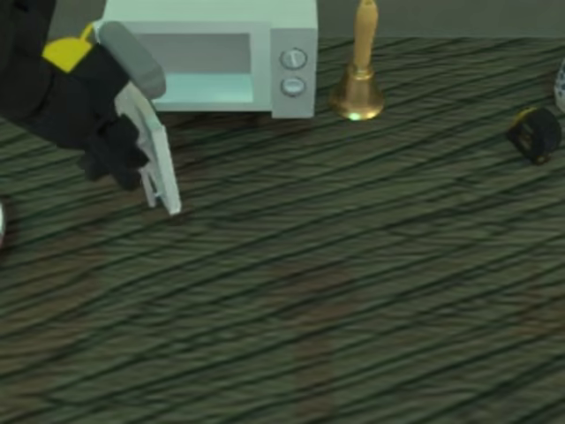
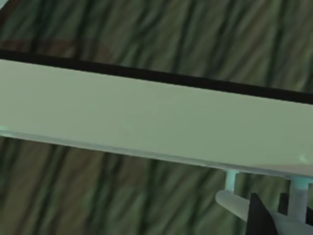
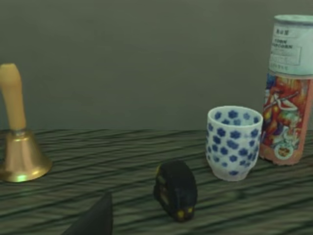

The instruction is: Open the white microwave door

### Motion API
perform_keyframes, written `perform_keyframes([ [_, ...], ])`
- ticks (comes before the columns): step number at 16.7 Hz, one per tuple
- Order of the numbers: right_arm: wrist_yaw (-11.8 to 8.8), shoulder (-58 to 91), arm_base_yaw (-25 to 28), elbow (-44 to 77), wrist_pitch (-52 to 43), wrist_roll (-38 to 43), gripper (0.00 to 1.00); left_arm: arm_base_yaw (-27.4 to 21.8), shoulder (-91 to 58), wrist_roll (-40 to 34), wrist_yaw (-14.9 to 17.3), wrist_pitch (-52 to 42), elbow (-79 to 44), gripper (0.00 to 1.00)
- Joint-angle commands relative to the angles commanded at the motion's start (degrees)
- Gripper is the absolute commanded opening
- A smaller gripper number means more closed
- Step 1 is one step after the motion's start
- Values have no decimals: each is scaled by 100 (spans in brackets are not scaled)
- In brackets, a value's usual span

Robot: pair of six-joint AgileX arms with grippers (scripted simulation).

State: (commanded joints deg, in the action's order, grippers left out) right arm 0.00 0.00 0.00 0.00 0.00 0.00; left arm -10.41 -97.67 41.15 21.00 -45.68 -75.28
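Note:
The white microwave [image 1: 282, 35] stands at the back left of the table. Its white microwave door [image 1: 159, 150] is swung wide open toward the front, and the pale cavity [image 1: 199, 66] shows. My left gripper [image 1: 132, 168] is at the door's outer side, shut on the door's bar handle [image 2: 234, 205]. In the left wrist view the door's edge [image 2: 156, 117] crosses as a broad pale band, and my left gripper [image 2: 274, 213] has dark fingers [image 2: 259, 218] around the handle. My right gripper [image 3: 98, 220] is out of the top view, low over the table's right side.
A brass bell [image 1: 357, 88] with a wooden handle stands just right of the microwave. A black tape measure [image 1: 536, 132] lies at the far right. Behind it stand a blue-flowered cup [image 3: 234, 142] and a printed can [image 3: 288, 88].

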Motion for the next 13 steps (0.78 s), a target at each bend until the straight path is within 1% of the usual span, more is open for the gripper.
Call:
perform_keyframes([
  [3, 0, 0, 0, 0, 0, 0, 100, 183, -15, 445, 162, -185, -27, 0],
  [5, 0, 0, 0, 0, 0, 0, 100, 245, 3, 597, 223, -230, -48, 0],
  [13, 0, 0, 0, 0, 0, 0, 100, 247, 3, 601, 225, -231, -49, 0],
])
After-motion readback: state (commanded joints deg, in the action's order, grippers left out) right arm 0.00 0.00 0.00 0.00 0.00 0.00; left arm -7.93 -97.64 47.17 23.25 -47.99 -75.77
